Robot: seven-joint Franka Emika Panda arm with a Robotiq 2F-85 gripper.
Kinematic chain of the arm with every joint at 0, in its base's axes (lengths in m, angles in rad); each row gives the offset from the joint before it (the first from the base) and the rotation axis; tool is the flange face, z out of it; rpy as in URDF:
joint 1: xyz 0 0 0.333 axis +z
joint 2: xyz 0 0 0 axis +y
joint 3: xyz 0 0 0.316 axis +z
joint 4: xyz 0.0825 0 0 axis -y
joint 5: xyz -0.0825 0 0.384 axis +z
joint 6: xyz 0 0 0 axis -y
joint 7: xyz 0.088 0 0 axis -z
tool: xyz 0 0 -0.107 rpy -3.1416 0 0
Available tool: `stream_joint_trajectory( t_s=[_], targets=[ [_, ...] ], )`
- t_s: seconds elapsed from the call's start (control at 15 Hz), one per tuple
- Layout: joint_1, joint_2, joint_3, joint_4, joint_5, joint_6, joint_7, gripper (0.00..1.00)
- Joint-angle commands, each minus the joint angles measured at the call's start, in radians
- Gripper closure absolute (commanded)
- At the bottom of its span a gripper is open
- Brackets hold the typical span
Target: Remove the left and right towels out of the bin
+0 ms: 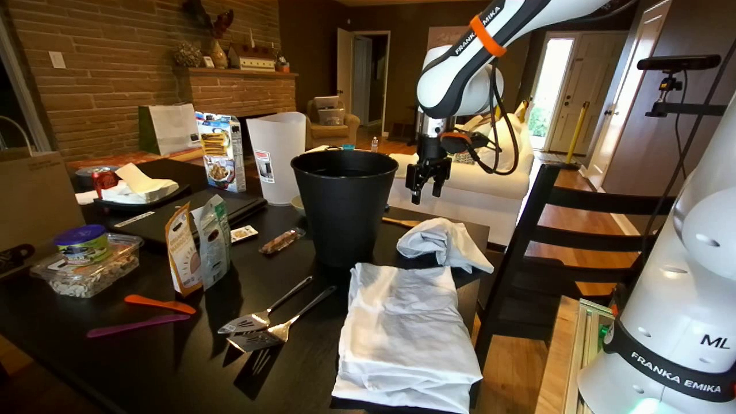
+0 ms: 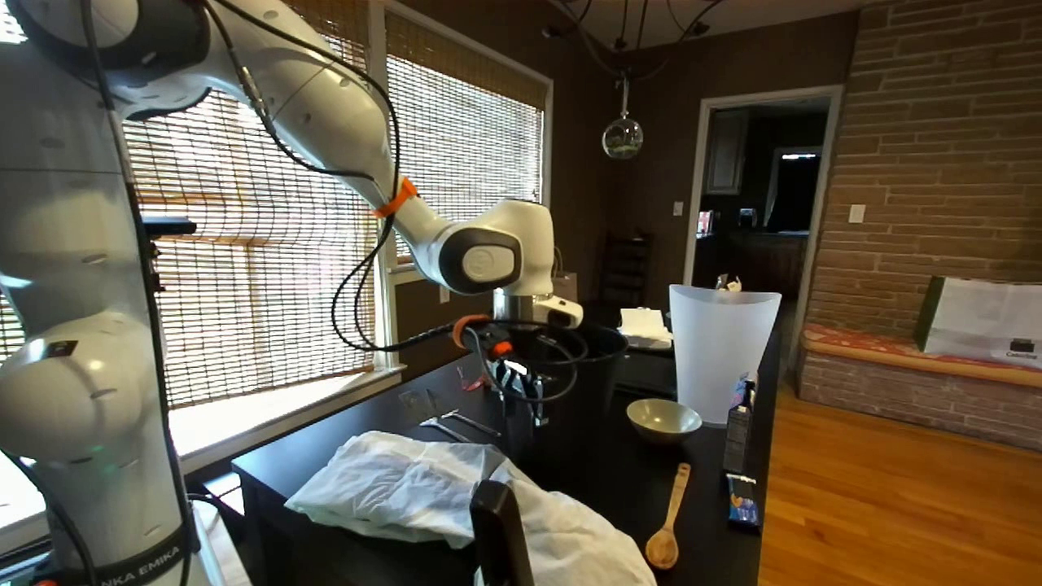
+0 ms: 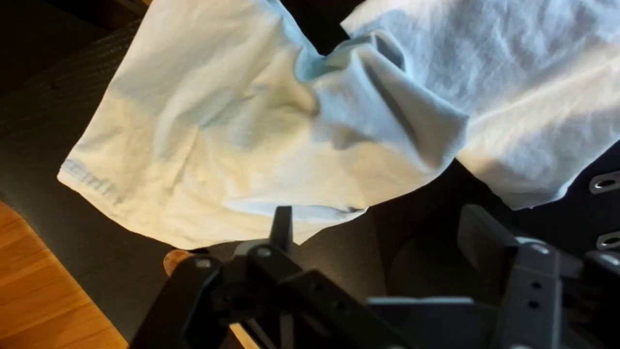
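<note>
"What's nearest in your picture?"

"In an exterior view, a large white cloth towel point(image 1: 408, 333), folded on the black worktop point(image 1: 172, 351). Past it I see a smaller, pale bluish-white cloth towel point(image 1: 445, 244), rumpled."

"And farther?"

"The tall, round black plastic bin point(image 1: 345, 213), upright; both towels lie outside it."

"Your fingers?"

"My black, hinged fingers point(image 3: 282, 228) hang spread apart above the worktop, clear of both towels."

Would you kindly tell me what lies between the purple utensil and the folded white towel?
Two metal spatulas lie between the purple utensil and the folded white towel, as seen in an exterior view.
</note>
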Motion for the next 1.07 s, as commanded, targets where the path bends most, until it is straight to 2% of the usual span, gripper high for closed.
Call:
stream_joint_trajectory(
  t_s=[0.0, 0.73, 0.8, 1.0],
  targets=[
    [-0.001, -0.044, 0.001, 0.032, 0.0, -0.042, -0.015, 0.0],
    [0.02, -0.073, 0.018, 0.193, -0.013, -0.18, -0.047, 0.0],
    [0.016, -0.065, 0.015, 0.176, -0.003, -0.143, -0.03, 0.0],
    [0.019, -0.064, 0.017, 0.186, -0.003, -0.157, -0.035, 0.0]
  ],
)
